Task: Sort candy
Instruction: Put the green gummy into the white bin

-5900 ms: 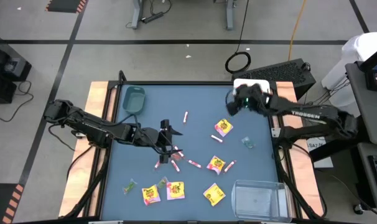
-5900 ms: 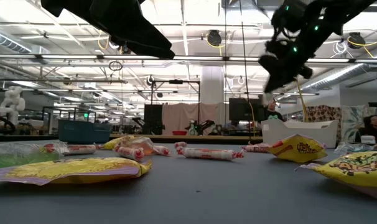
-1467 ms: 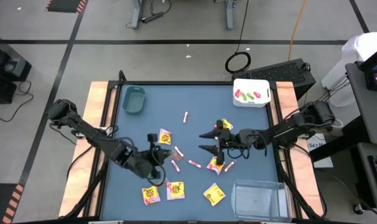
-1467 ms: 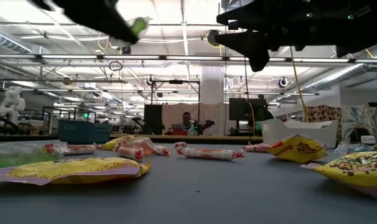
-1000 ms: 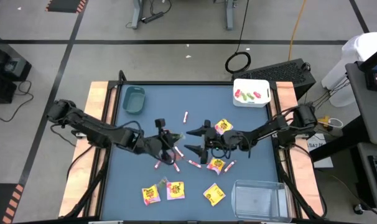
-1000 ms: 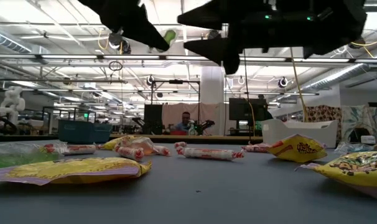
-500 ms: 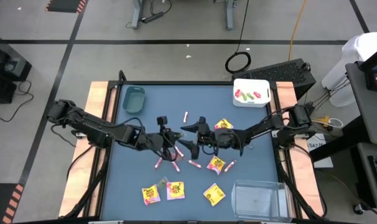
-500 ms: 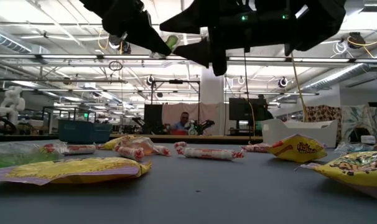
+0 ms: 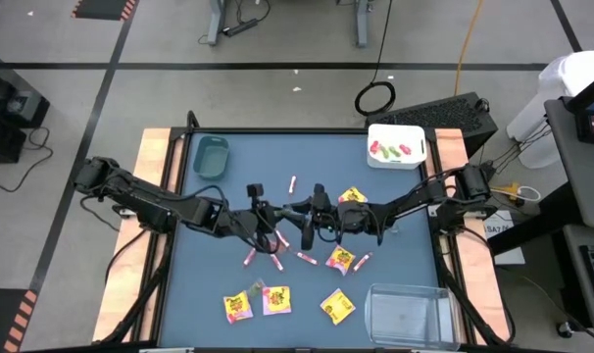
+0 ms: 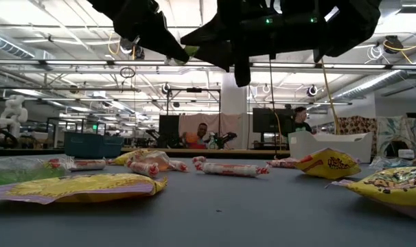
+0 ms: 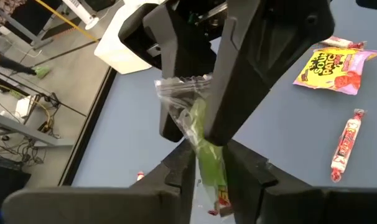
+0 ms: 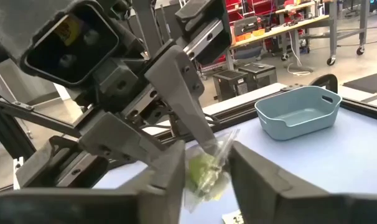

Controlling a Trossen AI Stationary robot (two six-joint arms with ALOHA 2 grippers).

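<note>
Dark on dark over the middle of the blue-grey table top [image 9: 405,245] in the high view: my left gripper [image 9: 274,222] and right gripper [image 9: 299,218] now meet tip to tip, where a second ago there was a gap between them. From up here I cannot make out what sits between them. I count five square yellow packets with red print [image 9: 341,259] lying in plain sight, and at least five thin pink-white sticks [image 9: 305,257]. There are three bins: a teal one [image 9: 211,157], a white one [image 9: 396,134] with green and red pieces in it, and a clear one [image 9: 407,311].

In the low view the two grippers hang well above the table, and the small green candy in clear wrap [image 10: 191,49] shows between their tips. Half a second ago the right fingers stood wide around it; now they have drawn in.

In the left wrist view my left jaws are only slightly parted, pinching the lower end of the green candy. The right gripper's fingers close over the wrapper's upper end.

In the right wrist view the right jaws are nearly closed, pressing the same candy from both sides, with the left fingers on it too. Both grippers have hold of it at once.
</note>
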